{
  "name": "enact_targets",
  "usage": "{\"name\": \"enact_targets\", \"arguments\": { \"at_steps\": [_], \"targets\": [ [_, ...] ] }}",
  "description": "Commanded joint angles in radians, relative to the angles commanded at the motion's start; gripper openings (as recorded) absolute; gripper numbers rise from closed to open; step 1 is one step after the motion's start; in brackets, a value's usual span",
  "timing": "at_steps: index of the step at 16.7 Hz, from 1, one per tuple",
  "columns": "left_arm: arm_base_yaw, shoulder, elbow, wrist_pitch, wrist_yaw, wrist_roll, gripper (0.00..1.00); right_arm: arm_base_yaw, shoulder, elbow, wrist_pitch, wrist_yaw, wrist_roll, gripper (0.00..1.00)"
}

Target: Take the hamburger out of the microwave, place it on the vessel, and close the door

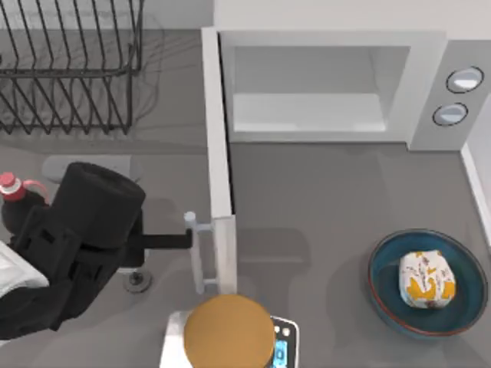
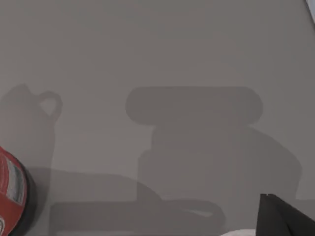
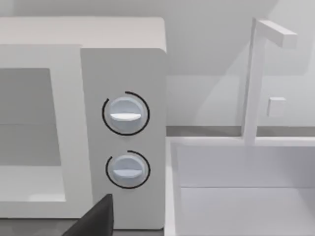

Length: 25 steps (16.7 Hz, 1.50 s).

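While the hamburger (image 1: 426, 280) sits in the vessel (image 1: 383, 287), left claw (image 1: 186, 239) reaches the door (image 1: 219, 165) handle, closure unclear

The grey table top (image 2: 162, 54) carries soft shadows. A red bottle (image 2: 12, 189) stands on it; a black part (image 2: 285, 216) lies well apart from the bottle.

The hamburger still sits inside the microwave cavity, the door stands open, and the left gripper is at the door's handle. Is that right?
Not quite. In the top view the hamburger already lies in the blue-teal vessel at the table's right, and the microwave cavity holds nothing. The rest stands: the door is open, and the left gripper is at its handle.
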Motion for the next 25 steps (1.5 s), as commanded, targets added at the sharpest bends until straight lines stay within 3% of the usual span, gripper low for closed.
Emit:
{"name": "enact_targets", "arguments": {
  "at_steps": [8, 16, 20, 25],
  "targets": [
    [-0.007, -0.001, 0.023, 0.036, -0.005, -0.013, 0.00, 0.000, 0.000, 0.000, 0.000, 0.000, 0.000, 1.00],
    [-0.221, 0.149, 0.230, 0.056, -0.164, -0.187, 0.00, 0.000, 0.000, 0.000, 0.000, 0.000, 0.000, 1.00],
    [-0.285, 0.289, 0.281, -0.028, -0.176, -0.250, 0.00, 0.000, 0.000, 0.000, 0.000, 0.000, 0.000, 1.00],
    [-0.291, 0.318, 0.289, -0.057, -0.174, -0.261, 0.00, 0.000, 0.000, 0.000, 0.000, 0.000, 0.000, 1.00]
  ]
}}
